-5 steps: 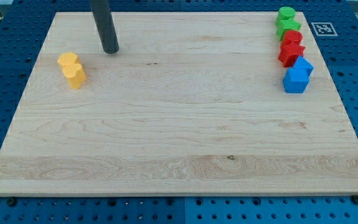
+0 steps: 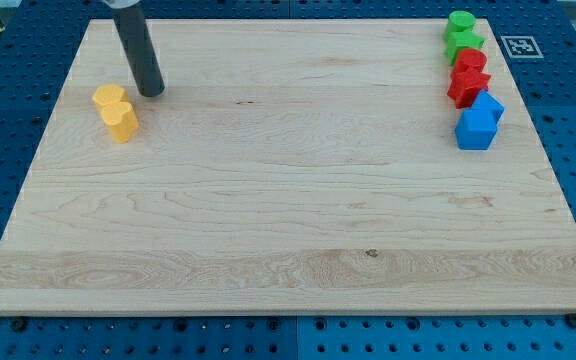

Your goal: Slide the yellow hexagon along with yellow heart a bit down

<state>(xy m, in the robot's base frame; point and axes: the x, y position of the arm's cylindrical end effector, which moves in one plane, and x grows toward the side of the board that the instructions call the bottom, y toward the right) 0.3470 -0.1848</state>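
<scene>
Two yellow blocks sit touching near the board's left edge: one yellow block [image 2: 109, 97] above, the other [image 2: 120, 120] just below and to its right. The upper one is the hexagon and the lower one the heart. My tip [image 2: 151, 92] rests on the board just to the right of the upper yellow block, a small gap apart from it. The dark rod rises up and to the left out of the view's top.
At the view's top right stand a green pair [image 2: 462, 36], a red pair [image 2: 468, 77] and a blue pair [image 2: 479, 120] in a column. The wooden board [image 2: 288, 200] lies on a blue pegboard table.
My tip has slid left and slightly down, closer to the yellow blocks. No block has moved.
</scene>
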